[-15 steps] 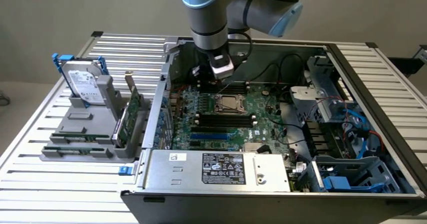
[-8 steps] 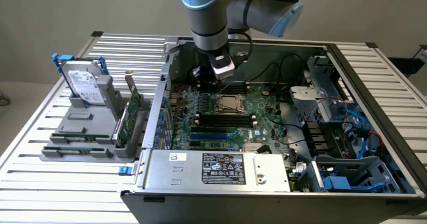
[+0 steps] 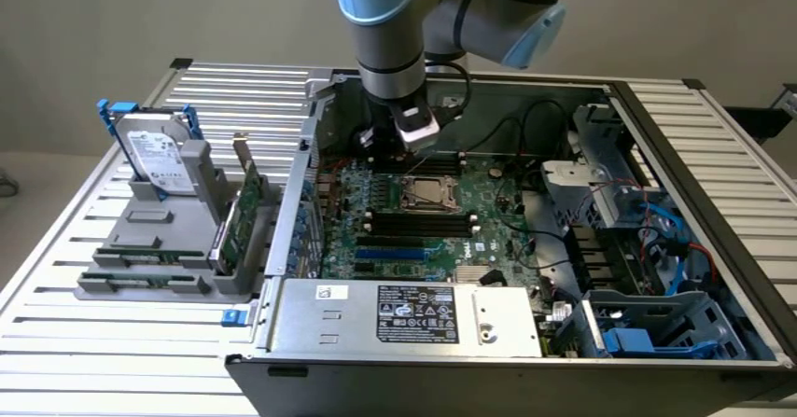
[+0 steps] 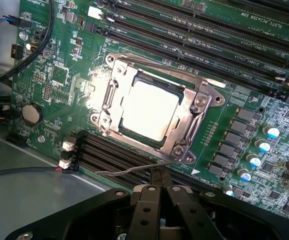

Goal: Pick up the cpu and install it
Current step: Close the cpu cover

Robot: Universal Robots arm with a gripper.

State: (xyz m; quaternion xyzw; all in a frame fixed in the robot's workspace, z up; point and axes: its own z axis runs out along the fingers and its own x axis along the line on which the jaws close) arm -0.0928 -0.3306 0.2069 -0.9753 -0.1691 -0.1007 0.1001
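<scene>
Hand (image 4: pixel 159 176) closed near socket lever (image 4: pixel 124 171); cpu (image 4: pixel 149 110) within socket frame (image 4: pixel 115 95), memory slots (image 4: pixel 194 35) flanking.

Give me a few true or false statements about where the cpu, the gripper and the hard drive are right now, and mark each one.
1. The cpu lies inside the socket frame on the motherboard. True.
2. The gripper is holding the cpu. False: its fingers are shut beside the socket frame, and the cpu sits in the socket.
3. The hard drive stands in a grey holder outside the computer case, on the exterior view's left. True.
4. The computer case is closed up. False: it is open, with the motherboard exposed under the arm.
</scene>
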